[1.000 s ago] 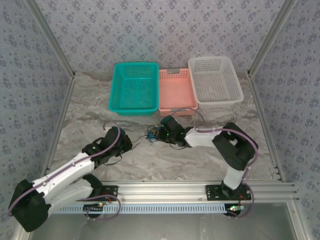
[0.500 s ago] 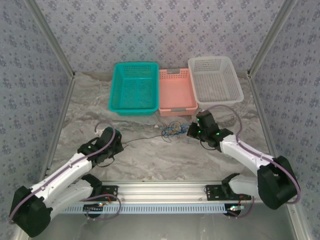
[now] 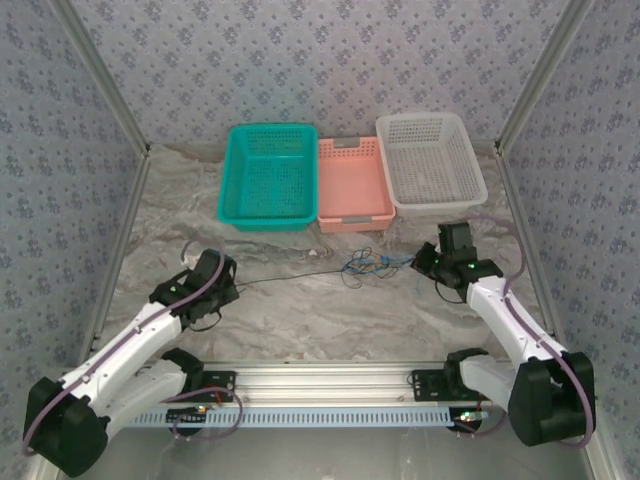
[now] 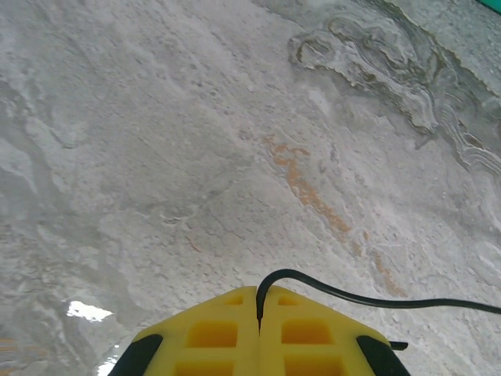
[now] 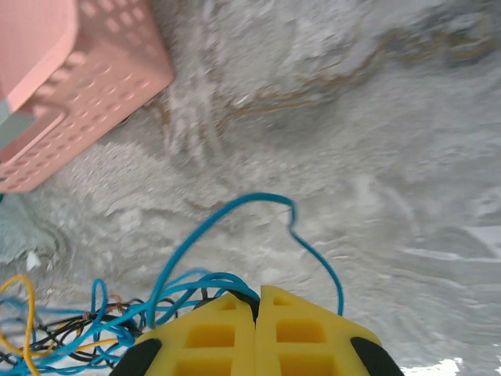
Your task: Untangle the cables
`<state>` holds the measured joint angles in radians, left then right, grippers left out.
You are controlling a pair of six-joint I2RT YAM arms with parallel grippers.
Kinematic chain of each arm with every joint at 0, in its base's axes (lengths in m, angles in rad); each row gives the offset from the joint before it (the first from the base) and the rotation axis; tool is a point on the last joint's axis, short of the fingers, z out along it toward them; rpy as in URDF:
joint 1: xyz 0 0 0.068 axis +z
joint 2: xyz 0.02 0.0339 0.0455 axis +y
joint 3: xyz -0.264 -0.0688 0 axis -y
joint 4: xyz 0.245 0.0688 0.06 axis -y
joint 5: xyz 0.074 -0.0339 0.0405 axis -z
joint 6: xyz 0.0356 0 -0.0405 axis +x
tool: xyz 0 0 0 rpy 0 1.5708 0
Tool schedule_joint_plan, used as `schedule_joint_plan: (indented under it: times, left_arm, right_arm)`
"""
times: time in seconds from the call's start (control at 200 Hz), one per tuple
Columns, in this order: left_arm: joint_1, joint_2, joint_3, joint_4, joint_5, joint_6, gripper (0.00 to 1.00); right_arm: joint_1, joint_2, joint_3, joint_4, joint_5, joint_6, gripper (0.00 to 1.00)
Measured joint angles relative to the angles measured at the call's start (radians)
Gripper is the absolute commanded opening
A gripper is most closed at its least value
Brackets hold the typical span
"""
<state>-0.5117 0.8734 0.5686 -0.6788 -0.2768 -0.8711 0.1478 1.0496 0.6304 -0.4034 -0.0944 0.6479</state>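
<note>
The cables lie as a small tangle of blue, black and yellow wires on the marbled table, in front of the pink basket. One black cable runs taut from the tangle leftward to my left gripper. In the left wrist view the yellow jaws of the left gripper are shut on this black cable, which bends off to the right. My right gripper sits at the tangle's right end. Its yellow jaws are shut on dark and blue strands; a blue loop arches above them and a yellow wire lies at the left.
Three baskets stand in a row at the back: teal, pink and white. The pink basket's corner is close to the right gripper. Patterned walls close in both sides, and an aluminium rail runs along the near edge.
The right arm has swung right, dragging the tangle with it. The left gripper has drawn back to the left. The black cable between them has stretched out.
</note>
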Motion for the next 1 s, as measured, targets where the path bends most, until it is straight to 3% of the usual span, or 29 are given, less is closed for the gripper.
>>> schedule_joint_plan:
  times: [0.195,0.36,0.44,0.57,0.685,0.844,0.999]
  left_arm:
    - [0.028,0.018,0.016,-0.016,-0.003,0.023,0.00]
    - [0.034,0.079,0.016,0.069,0.106,0.052,0.00]
    - [0.034,0.114,0.017,0.122,0.171,0.060,0.12]
    - [0.018,0.156,0.041,0.152,0.235,0.073,0.50]
    - [-0.014,0.119,0.093,0.121,0.235,0.082,0.71]
    - [-0.099,0.023,0.202,0.100,0.230,0.090,0.76]
    - [-0.256,0.148,0.329,0.137,0.240,0.130,0.76]
  right_arm:
    - [-0.058,-0.030,0.000,-0.020,-0.050,-0.028,0.00]
    - [0.067,0.005,0.000,0.015,-0.059,-0.037,0.00]
    - [0.150,0.027,0.000,0.042,-0.060,-0.039,0.00]
    - [0.252,0.064,0.000,0.074,-0.056,-0.049,0.00]
    - [0.290,0.077,0.001,0.078,-0.052,-0.066,0.00]
    - [0.310,0.077,0.023,0.077,-0.052,-0.087,0.00]
    - [0.330,0.077,0.041,0.078,-0.053,-0.099,0.00]
